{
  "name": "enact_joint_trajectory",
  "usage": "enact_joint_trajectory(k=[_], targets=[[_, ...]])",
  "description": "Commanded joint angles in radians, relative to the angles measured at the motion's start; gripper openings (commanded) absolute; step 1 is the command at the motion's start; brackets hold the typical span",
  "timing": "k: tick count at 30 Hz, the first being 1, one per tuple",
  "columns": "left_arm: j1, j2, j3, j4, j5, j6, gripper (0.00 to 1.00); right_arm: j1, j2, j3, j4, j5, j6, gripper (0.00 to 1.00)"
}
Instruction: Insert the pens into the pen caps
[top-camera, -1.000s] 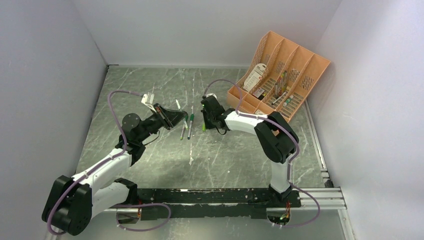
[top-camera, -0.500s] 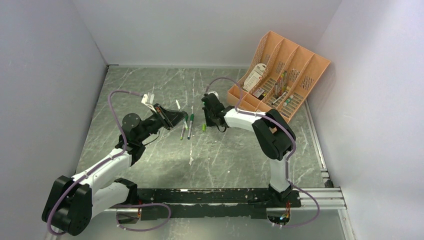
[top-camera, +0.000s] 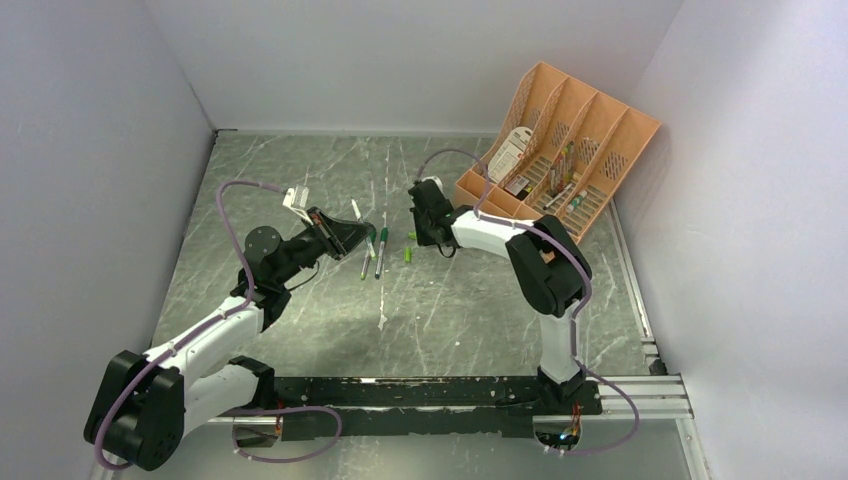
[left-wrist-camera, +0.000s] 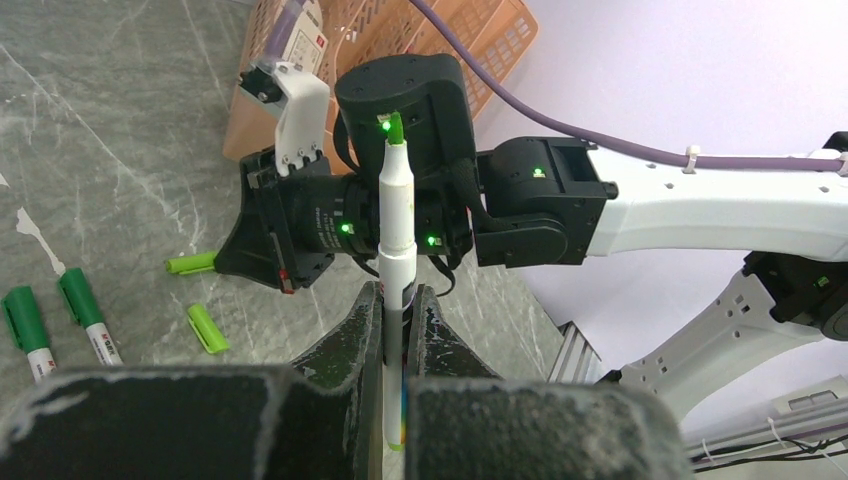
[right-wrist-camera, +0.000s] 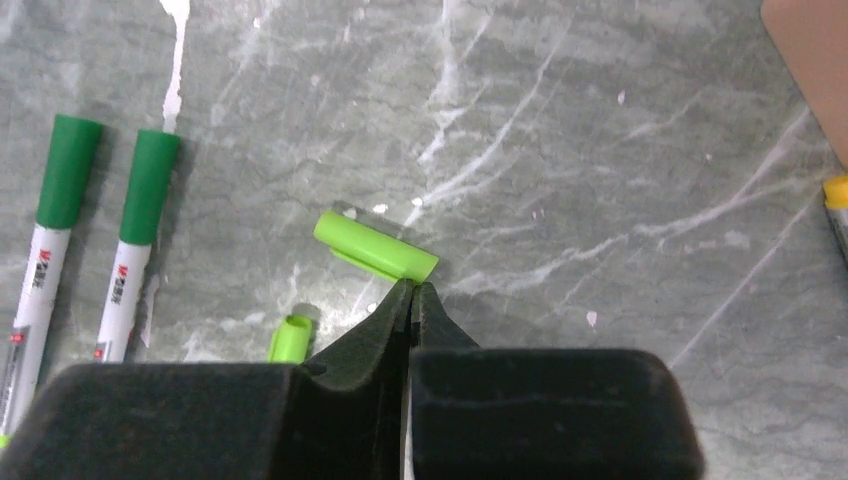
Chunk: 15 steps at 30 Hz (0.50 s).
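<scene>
- A pale pen (left-wrist-camera: 397, 215) is being held clamped in the left gripper (left-wrist-camera: 398, 300), with its green tip pointing away from the fingers.
- The right gripper (right-wrist-camera: 412, 292) is being kept pressed together with nothing in it.
- A bright green cap (right-wrist-camera: 375, 246) is lying just ahead of its fingertips, seemingly touching them, and a second cap (right-wrist-camera: 290, 340) is lying just to their left.
- Judged step: a cap is being gone for. The jaws should be parted before being lowered and the cap straddled mid-length, leaving its open mouth free.
- Risk: on the table (right-wrist-camera: 600, 150) the cap is likely to be nudged and rolled by closed fingers.
- Two dark-green-capped markers (right-wrist-camera: 140, 215) are lying farther left and should be left alone.
</scene>
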Motion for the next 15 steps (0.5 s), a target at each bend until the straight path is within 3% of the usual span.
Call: enact_joint_trajectory(k=[1,15], targets=[[0.011,0.000,-0.001,0.013,0.011,0.016,0.07,-0.004,0.057,0.058,0.006,-0.006,-0.018,0.00],[0.013,-0.013,0.008,-0.028,0.005,0.031,0.07,-0.033,0.173,0.226,-0.008,-0.012,-0.040,0.00]])
